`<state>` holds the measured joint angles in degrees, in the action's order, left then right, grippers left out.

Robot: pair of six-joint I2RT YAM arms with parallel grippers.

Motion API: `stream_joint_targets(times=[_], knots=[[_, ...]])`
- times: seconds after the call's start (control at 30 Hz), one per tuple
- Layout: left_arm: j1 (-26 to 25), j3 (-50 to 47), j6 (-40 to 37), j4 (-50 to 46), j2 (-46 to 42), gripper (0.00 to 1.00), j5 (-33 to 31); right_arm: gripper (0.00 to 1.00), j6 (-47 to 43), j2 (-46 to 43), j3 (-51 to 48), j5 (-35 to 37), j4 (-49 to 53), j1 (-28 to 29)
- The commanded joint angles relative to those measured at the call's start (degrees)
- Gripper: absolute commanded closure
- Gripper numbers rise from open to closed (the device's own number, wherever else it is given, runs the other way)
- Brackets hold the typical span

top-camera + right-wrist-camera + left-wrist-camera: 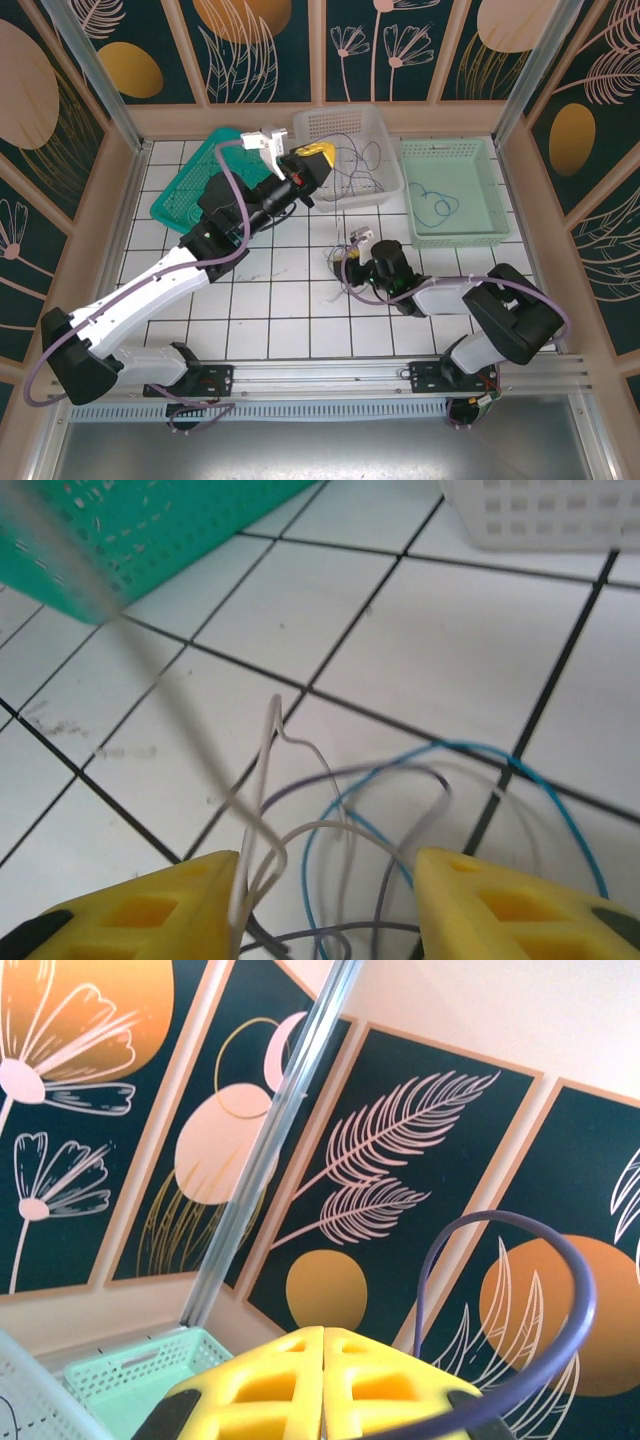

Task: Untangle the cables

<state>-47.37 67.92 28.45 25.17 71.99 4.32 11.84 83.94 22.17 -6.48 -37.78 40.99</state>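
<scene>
Baskets, three, are sitting beyond the jaws from above: green basket, white basket, mint basket. Left wrist view: the left gripper is pressing its jaws shut. Right wrist view: the right gripper is holding its jaws apart, several tangled cables lying between them, one blue.

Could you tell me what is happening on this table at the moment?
Two robot arms are working on untangling cables. The right tool sits low over the tiled table, its fingers apart on either side of a tangle of blue and grey cables. The left tool is shut and raised by the white basket, which holds more thin wires. One separate cable lies in the pale green tray.
</scene>
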Motion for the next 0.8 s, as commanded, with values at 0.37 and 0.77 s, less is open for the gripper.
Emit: stream_joint_targets(times=[0.37,0.77], knots=[[-0.3,1.8,-3.4,-0.7,-3.9,0.98,-3.6,0.49,3.0,-6.5,-5.2,1.1,2.8,0.4],[-0.3,-3.1,1.4,1.7,-1.6,0.98,-0.3,0.2,-0.8,-28.0,-3.2,2.9,13.5,-0.4]])
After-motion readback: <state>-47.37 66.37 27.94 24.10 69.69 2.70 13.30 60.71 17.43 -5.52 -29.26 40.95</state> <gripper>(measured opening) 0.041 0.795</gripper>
